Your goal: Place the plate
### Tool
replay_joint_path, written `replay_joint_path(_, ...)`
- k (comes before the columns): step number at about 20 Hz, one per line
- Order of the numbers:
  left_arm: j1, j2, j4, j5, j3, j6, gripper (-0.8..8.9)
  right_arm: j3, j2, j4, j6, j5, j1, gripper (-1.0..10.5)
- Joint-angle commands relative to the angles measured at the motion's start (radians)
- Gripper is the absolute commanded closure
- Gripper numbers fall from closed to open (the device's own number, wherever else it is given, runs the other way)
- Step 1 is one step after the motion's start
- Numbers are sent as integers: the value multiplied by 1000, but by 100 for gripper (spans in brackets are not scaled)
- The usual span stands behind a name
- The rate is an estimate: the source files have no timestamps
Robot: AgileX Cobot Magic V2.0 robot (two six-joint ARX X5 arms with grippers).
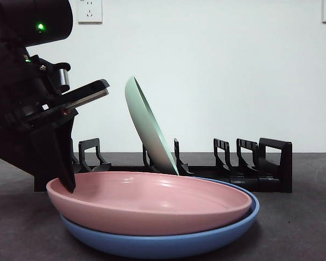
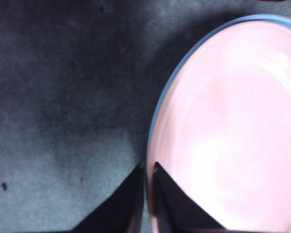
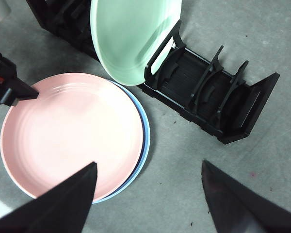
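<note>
The left arm fills the upper left of the front view as a big dark mass, its top cut off by the frame edge, and it hides part of the black rack (image 1: pixel 261 163) behind it. The left gripper (image 2: pixel 149 167) is closed narrowly on the rim of the pink plate (image 1: pixel 152 202), one black jaw outside the rim and one inside; in the left wrist view the picture is soft and blurred, and part of the plate runs out of frame at the right. The pink plate is smooth, glossy and shallow, resting nested on a blue plate (image 1: pixel 168 242) of which only a thin rim and underside show, in the lower centre on the grey, speckled bench (image 1: pixel 299 228). A pale green plate (image 1: pixel 149 133) leans tilted in a rack slot, its lower edge hidden behind the pink plate. The rack is ribbed plastic with upright dividers. The right gripper (image 3: pixel 148 182) hangs high above the bench, jaws spread wide, holding nothing.
</note>
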State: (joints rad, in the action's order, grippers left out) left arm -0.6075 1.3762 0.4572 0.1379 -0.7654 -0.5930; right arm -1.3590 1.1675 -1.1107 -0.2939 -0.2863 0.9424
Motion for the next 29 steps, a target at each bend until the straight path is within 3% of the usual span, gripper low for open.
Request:
replay_joint_path(1,-10,17,7,2,-8,-3,630,-18,6,9,-14,-3,11,606)
replay_joint_path(3,-10,14,29,2,-13,-2,522,-18,6,9,-14,-3,11,606)
replay_joint_path(7,-3,-47,103,1,-45,29,495,-18,6,5,-19,-3,11,606)
replay_joint_path(12,66,-256,325,-31,-197,243,501,-18,6,-9,-36,-2,11,607)
replay_joint_path(15,123,-397,438,-70,-296,324,501,-18,6,-14,-37,-2,11,606)
replay_joint_path(25,199,-727,661,-90,-386,306,501,-18,6,-14,-40,8,11,606)
replay_joint_path(29,199,-729,695,-90,-386,267,501,-18,16,60,-76,187,10,606)
